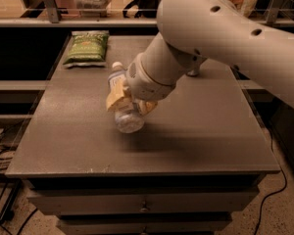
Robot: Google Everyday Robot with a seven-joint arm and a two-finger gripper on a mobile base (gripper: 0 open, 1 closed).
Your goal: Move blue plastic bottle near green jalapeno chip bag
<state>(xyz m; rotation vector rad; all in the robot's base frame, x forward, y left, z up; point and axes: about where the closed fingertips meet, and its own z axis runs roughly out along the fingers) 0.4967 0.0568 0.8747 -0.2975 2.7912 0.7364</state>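
View from above the front edge of a dark grey desk [201, 131] with drawers [144, 207] beneath. Reaching in from the upper right, a thick off-white robot arm [220, 28], bent down toward the middle-left of the desk top. At its end, the hand [131, 105], with pale yellowish fingers [113, 100] pressed against both sides of the blue plastic bottle [119, 80], pinching it around its middle. Bottle clear and steeply tilted (white cap pointing away toward the back left, round base facing the viewer), with a pale label showing just above the fingers. Held low over the desk, left of centre, with a soft shadow on the surface just below and to the right. Impossible to tell whether the base touches the desk or hangs just above it. At the back left corner of the desk, the green jalapeno chip bag [86, 47], lying flat, with pale lettering on its face and a crimped near end. Bag and bottle apart, with a strip of bare desk between the cap and the bag's lower right corner. Bottle nearer the viewer and to the right of the bag. Behind the desk, a low shelf rail [88, 22]. On the floor at the left, dark cables [0, 146].
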